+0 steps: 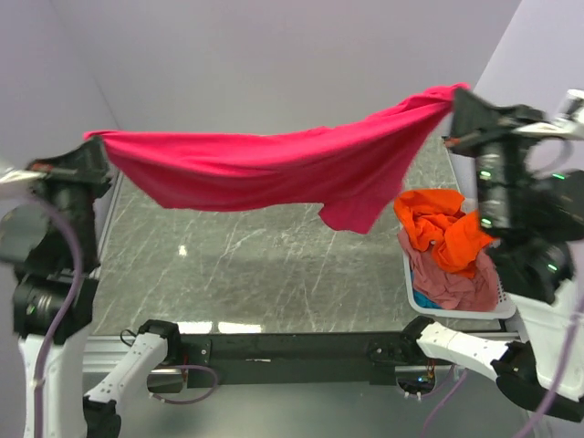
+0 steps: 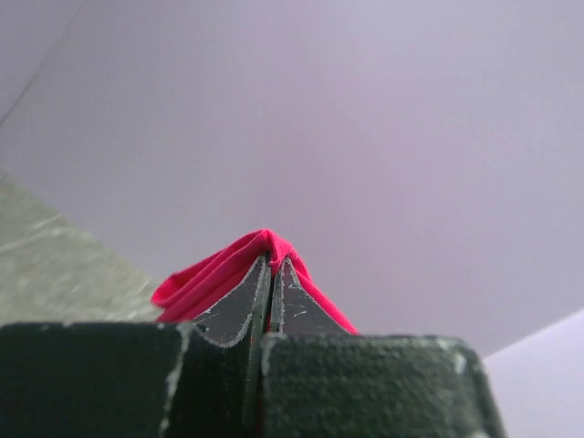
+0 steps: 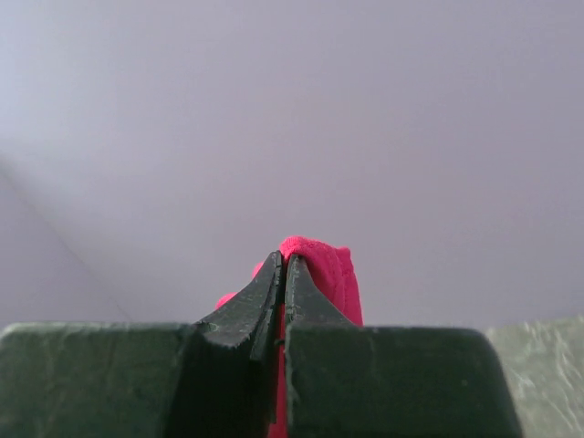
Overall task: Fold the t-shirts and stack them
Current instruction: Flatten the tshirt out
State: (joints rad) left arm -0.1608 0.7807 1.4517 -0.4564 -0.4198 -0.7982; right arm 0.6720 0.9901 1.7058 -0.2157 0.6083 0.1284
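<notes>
Crimson t-shirt (image 1: 265, 169) hangs spread between left gripper (image 2: 274, 265) and right gripper (image 3: 283, 265), both pinching it; next it probably needs laying flat.

A: Surfaces?
B: I read the crimson shirt (image 1: 274, 169) as soft matt cloth, creased. Orange shirt (image 1: 438, 228) is the same. Basket (image 1: 465, 312) is smooth white plastic. Table (image 1: 228, 274) is glossy, marbled grey.
A: Fingers?
B: Left fingers (image 2: 239, 306) look like matt black plastic with pale scuffed edges. Right fingers (image 3: 242, 315) likewise.
</notes>
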